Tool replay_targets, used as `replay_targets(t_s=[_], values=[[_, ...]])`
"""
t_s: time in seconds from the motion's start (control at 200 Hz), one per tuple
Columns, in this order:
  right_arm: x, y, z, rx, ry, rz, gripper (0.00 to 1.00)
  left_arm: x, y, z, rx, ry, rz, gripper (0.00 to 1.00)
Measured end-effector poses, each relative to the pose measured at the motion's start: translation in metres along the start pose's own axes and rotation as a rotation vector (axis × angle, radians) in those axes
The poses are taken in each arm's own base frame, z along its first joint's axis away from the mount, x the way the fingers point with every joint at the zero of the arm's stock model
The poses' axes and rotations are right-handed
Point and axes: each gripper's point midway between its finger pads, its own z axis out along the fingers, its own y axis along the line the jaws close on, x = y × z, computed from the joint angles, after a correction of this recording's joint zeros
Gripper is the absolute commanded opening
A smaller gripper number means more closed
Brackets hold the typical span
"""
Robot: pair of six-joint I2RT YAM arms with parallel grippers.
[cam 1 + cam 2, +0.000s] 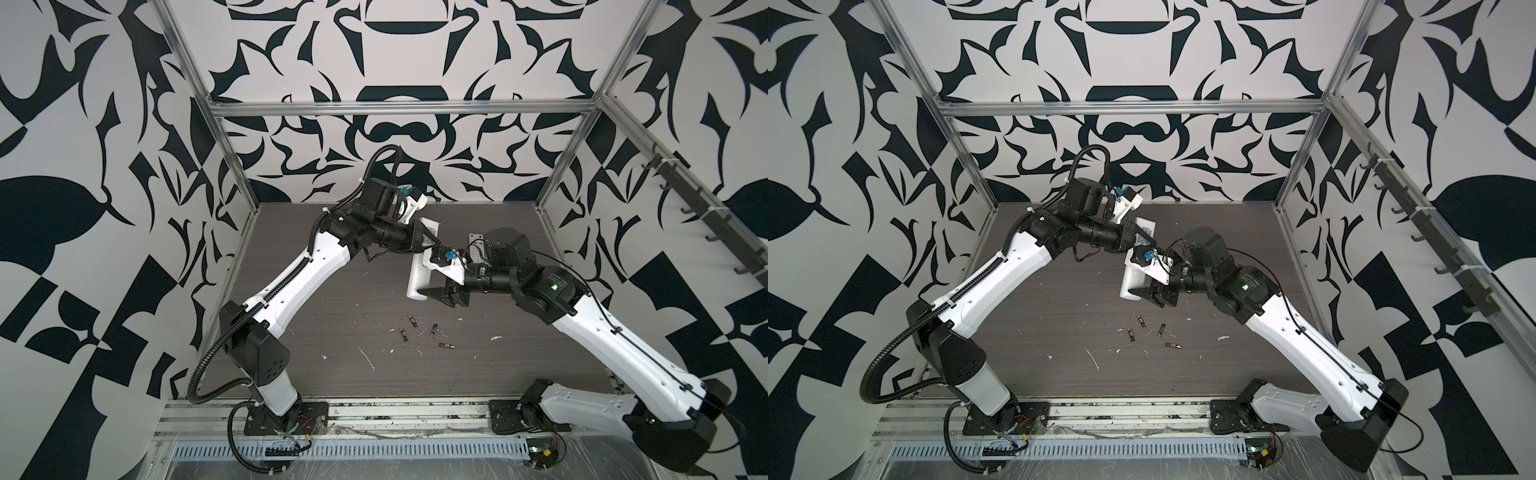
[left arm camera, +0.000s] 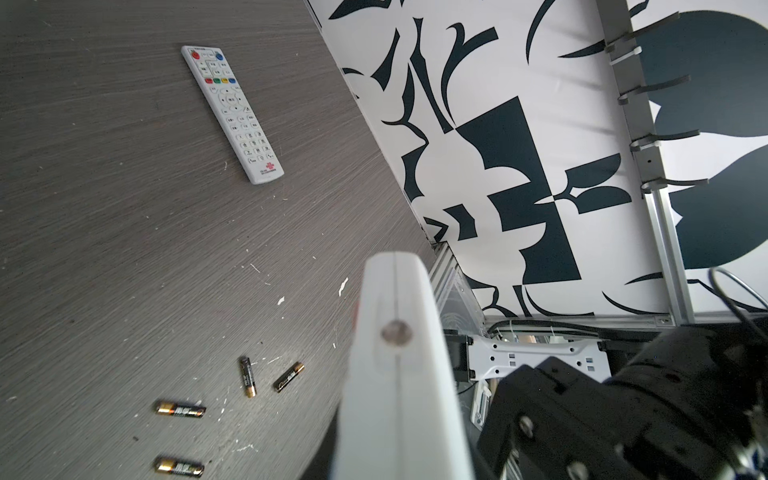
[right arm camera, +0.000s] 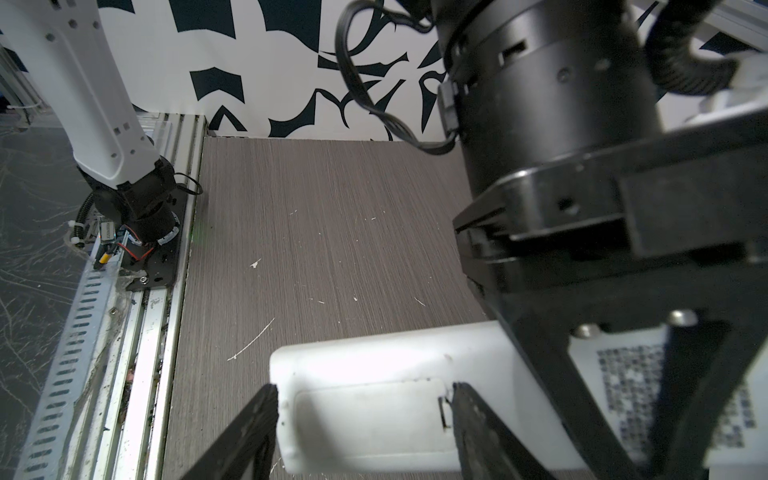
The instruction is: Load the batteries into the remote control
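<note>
Remote control [image 3: 374, 357] partly behind right claw [image 3: 363, 390]

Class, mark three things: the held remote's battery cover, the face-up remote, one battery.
battery cover [image 3: 365, 415], right wrist view, panel's middle.
face-up remote [image 2: 232, 114], left wrist view, keypad.
battery [image 2: 248, 377], left wrist view, dark mid-body.

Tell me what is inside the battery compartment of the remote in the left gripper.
Only the closed cover shows on the remote; it hides the compartment's inside. Four batteries lie on the table.
</note>
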Motion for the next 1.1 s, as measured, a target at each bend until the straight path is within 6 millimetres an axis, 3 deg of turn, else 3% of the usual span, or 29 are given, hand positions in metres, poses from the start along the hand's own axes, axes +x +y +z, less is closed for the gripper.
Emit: replay_targets(t_s=[0.67, 1.105], values=[[0.002, 0.009, -0.012, 0.002, 0.017, -0.003, 0.66, 0.004, 0.009, 0.005, -0.050, 0.012, 0.005, 0.00], [0.008, 0.001, -0.001, 0.032, 0.039, -0.006, 0.73, 0.001, 0.011, 0.005, -0.059, -0.004, 0.012, 0.00]])
